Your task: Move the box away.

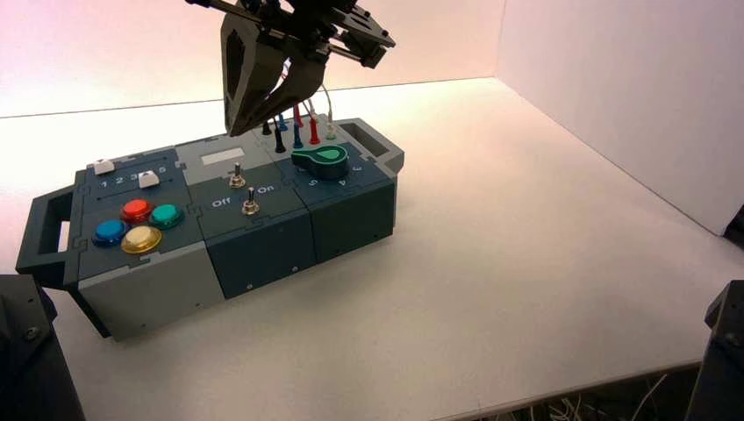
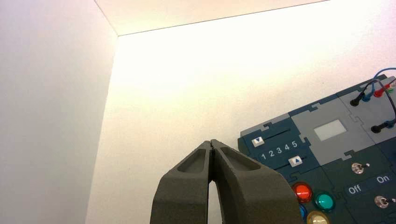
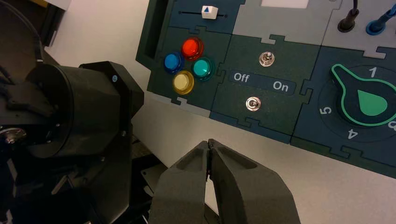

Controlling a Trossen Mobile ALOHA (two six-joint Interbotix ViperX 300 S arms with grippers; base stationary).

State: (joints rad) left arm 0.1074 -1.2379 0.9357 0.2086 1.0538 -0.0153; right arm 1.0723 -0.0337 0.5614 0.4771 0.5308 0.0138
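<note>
The long dark teal and grey box (image 1: 263, 263) sits on the left part of the worktop (image 1: 526, 263), turned at a slant, its left end nearer the worktop's near edge and its right end farther back. Neither gripper touches it. The left gripper (image 2: 211, 141) is raised near the box's far left corner, fingers closed tip to tip with nothing between them; the right gripper (image 3: 209, 141) is raised around the box's near side, likewise closed and empty. How much of the move is done is hard to judge: the slanted, off-centre place and the free grippers would suit a finished shift, yet also one not begun. If more is wanted, the dark handles at the left end (image 1: 39, 241) and right end (image 1: 375, 140) look the likeliest holds.
</note>
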